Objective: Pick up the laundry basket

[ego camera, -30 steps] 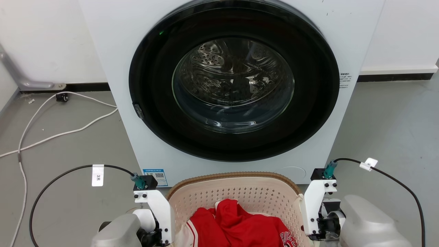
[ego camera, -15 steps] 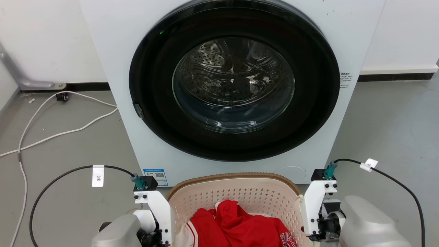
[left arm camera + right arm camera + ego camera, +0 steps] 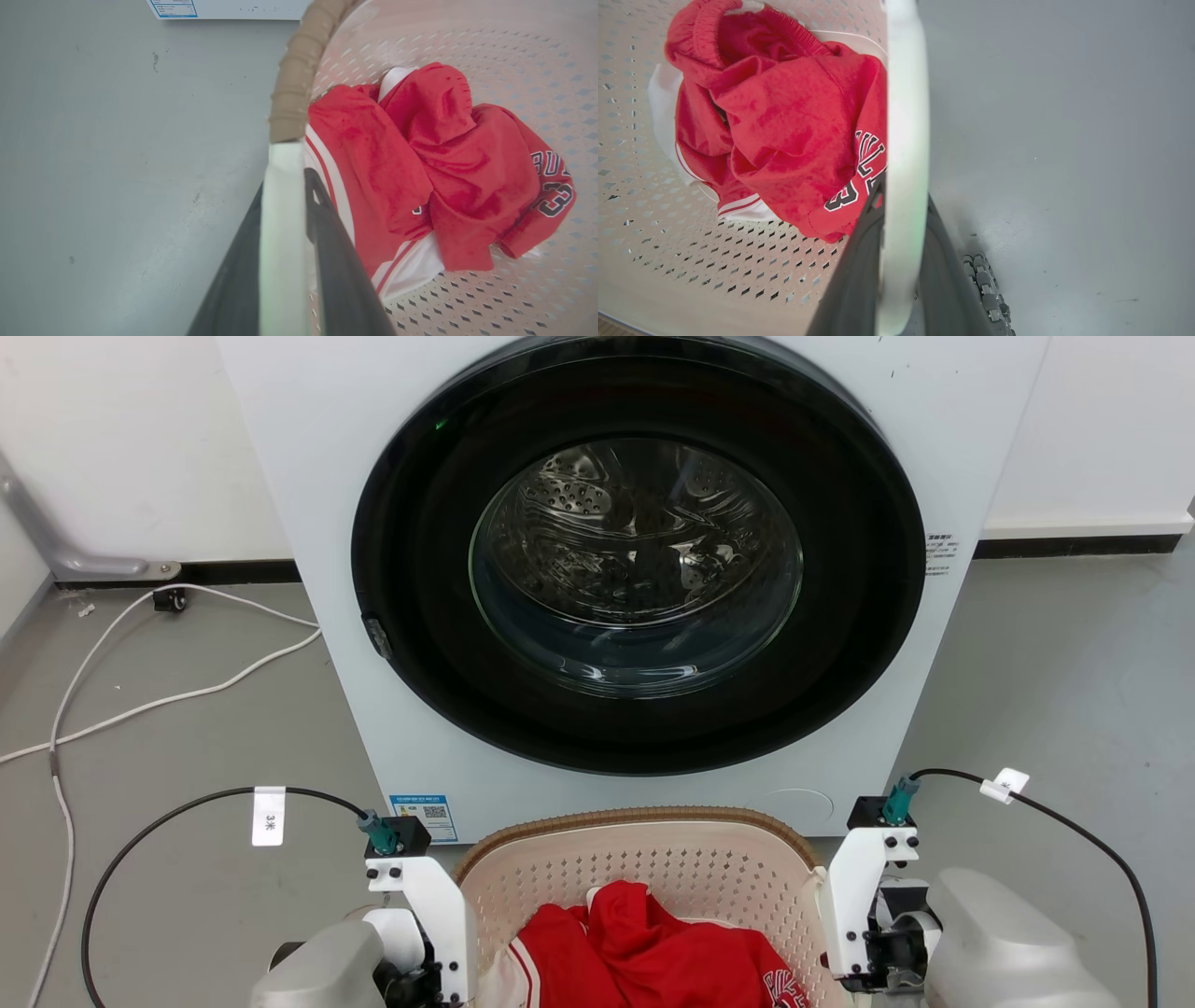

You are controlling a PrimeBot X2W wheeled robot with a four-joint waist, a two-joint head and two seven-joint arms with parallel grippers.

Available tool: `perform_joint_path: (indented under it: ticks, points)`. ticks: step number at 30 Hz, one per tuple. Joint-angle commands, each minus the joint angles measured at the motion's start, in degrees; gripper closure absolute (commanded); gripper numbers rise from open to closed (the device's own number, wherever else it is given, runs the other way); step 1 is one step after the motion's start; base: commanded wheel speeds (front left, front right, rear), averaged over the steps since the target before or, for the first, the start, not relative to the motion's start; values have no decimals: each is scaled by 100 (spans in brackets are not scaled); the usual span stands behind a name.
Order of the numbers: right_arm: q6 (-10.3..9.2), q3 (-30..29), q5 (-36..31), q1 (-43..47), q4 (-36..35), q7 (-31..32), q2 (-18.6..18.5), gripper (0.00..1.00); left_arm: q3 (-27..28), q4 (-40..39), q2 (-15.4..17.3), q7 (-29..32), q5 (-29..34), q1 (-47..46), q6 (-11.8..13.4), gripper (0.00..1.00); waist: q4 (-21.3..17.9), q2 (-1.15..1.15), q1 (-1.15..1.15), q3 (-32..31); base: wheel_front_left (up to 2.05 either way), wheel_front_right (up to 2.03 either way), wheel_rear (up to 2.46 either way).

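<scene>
**Head view, 7 o'clock (nearest).** The left gripper [image 3: 285, 186] has its jaws clenched on the white left handle [image 3: 280, 261] of the laundry basket [image 3: 653, 873]. One dark finger lies outside the loop and one inside, with no gap showing.

**5 o'clock.** The right gripper [image 3: 903, 196] mirrors it, jaws clenched on the right handle [image 3: 906, 93].

**6 o'clock.** The basket sits between the two grippers, just in front of the robot. Whether its base rests on the floor [image 3: 187, 737] cannot be told. A crumpled red jersey [image 3: 653, 943] lies loose on the perforated bottom.

**Handling.**
- The basket is thin perforated plastic, so it should be light, with some give in the walls.
- The jersey is soft and adds little weight, though it may slide if the basket tips.
- The smooth loop handles are the proper holds, but they could slip or swing between the jaws. A level, even rise on both sides seems wise.
- The brown woven-look rim [image 3: 635, 814] is thicker and would likely offer poorer purchase.

**12 o'clock.** The washer [image 3: 313, 476] stands just beyond the far rim, its round glass door [image 3: 635, 569] facing the robot. A lift probably wants to go upward rather than forward.

**9 o'clock.** A white cable [image 3: 187, 695] trails over the floor, well apart from the basket.
</scene>
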Motion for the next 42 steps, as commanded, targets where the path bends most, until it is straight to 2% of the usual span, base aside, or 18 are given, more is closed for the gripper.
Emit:
perform_joint_path:
  ticks: [1, 42]
  points:
    - [18, -36, -23, 32, -46, -4, 76, 100, -45, -68, -62, -12, -29, 42, -77, 100, -1, 0, 0, 0, 0, 0, 0]
    - [19, -369, -298, 88, -46, 57, 86, 100, -294, -57, -75, -62, -241, 5, -77, 100, 0, 0, 0, -17, 0, 0, 0]
